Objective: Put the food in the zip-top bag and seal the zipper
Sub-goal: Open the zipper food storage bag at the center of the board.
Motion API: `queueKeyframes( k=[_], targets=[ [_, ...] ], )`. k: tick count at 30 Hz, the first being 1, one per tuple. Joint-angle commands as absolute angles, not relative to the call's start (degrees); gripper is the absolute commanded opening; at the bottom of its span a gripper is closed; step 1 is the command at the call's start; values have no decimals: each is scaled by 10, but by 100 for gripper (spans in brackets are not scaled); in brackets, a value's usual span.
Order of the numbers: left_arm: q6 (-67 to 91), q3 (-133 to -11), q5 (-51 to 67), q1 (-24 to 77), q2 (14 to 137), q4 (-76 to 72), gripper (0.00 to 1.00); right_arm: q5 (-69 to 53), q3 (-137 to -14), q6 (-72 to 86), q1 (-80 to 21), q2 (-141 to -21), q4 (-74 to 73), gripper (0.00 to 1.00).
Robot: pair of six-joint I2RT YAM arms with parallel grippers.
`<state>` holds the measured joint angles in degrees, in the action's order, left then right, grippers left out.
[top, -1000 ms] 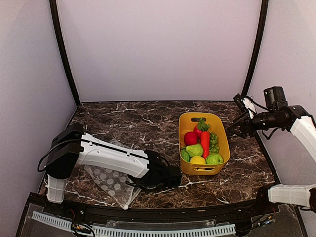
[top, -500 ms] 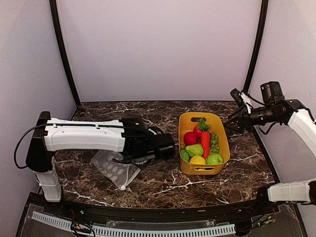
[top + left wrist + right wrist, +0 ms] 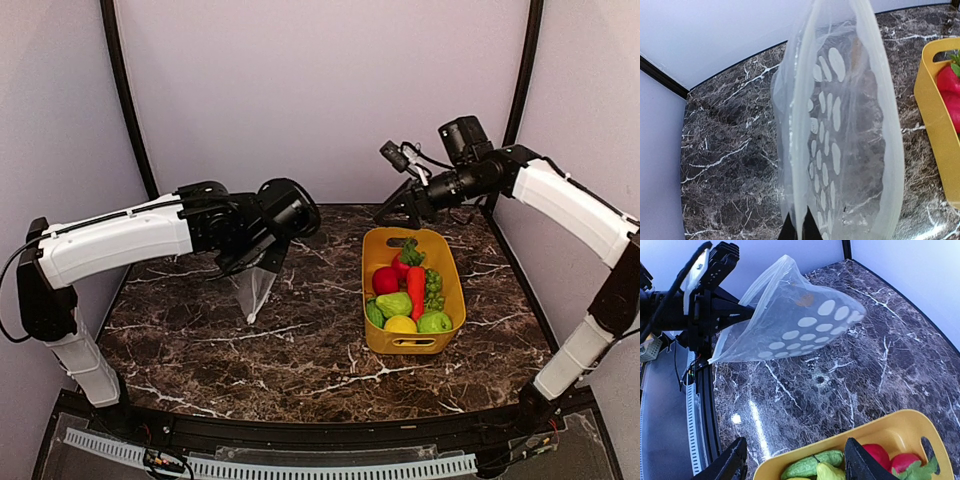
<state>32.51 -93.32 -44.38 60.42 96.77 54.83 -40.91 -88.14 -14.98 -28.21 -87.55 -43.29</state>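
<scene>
**Ana:** Clear dotted bag (image 3: 254, 290) is off the table (image 3: 300, 350). It sticks out from the left gripper (image 3: 262, 263) toward the back of the table.

**Ben:** Grip state?

**Ana:** Jaws are pressed together on one edge of the bag. In the left wrist view the film comes out from between the fingertips (image 3: 790, 232) and bulges away from them, with the dots on one face.

**Ben:** Zipper?

**Ana:** Can't tell whether it's open or sealed, too much glare on the film.

**Ben:** Food?

**Ana:** Food (image 3: 408, 295) is all in the yellow bin (image 3: 452, 275): red, green and yellow pieces. The bin is to the right of the left gripper and well apart from the bag.

**Ben:** Right side?

**Ana:** Right gripper (image 3: 795, 465) has its fingers spread and is up in the air. It sits over the far left corner of the bin, with the food just below it. From its wrist camera the bag is out ahead, beyond a stretch of bare marble, with the left arm to the left of it.
</scene>
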Motion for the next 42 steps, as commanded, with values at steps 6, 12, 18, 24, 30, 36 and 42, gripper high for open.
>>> queueKeyframes(
  k=[6,12,18,24,30,36,42],
  targets=[
    [354,-907,-473,598,928,392,1,-458,-1100,0,-375,-1067,-426,66],
    [367,-853,-442,598,896,307,1,-472,-1154,36,-420,-1114,-429,74],
    [363,-804,-416,598,861,245,1,-434,-1162,56,-449,-1129,-423,75],
    [362,-787,-397,599,848,220,1,-302,-1177,101,-454,-1143,-423,69],
    [370,-775,-380,599,844,207,1,-231,-1182,129,-455,-1164,-428,47],
    [375,-772,-391,599,842,224,1,-113,-1180,130,-453,-1169,-438,11],
    [395,-782,-432,599,841,291,1,24,-1171,144,-443,-1169,-446,0]
  ],
)
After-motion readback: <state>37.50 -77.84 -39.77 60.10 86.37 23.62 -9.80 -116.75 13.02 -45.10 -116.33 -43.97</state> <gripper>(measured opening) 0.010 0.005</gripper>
